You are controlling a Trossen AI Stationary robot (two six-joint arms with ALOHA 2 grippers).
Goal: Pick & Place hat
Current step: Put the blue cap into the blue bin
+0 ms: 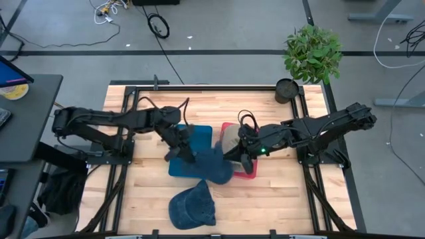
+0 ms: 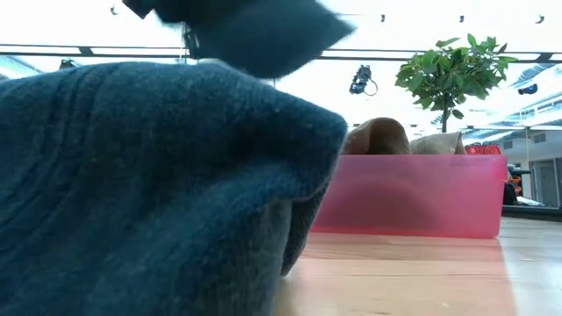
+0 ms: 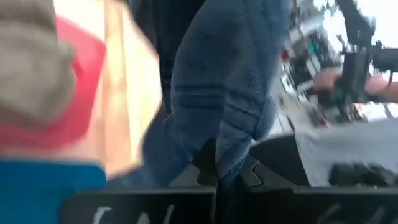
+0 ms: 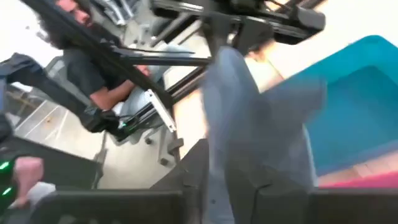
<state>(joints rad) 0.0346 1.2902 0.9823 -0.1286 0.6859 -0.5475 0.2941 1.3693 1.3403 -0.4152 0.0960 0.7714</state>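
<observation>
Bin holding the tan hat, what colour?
Pink-red bin, translucent; clearest in the low view, tan hat poking above its rim.

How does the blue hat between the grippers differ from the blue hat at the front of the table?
The held hat hangs stretched between the left gripper and right gripper, over the blue bin and pink bin. The front hat lies on the table, untouched. Both are dark blue fabric.
</observation>
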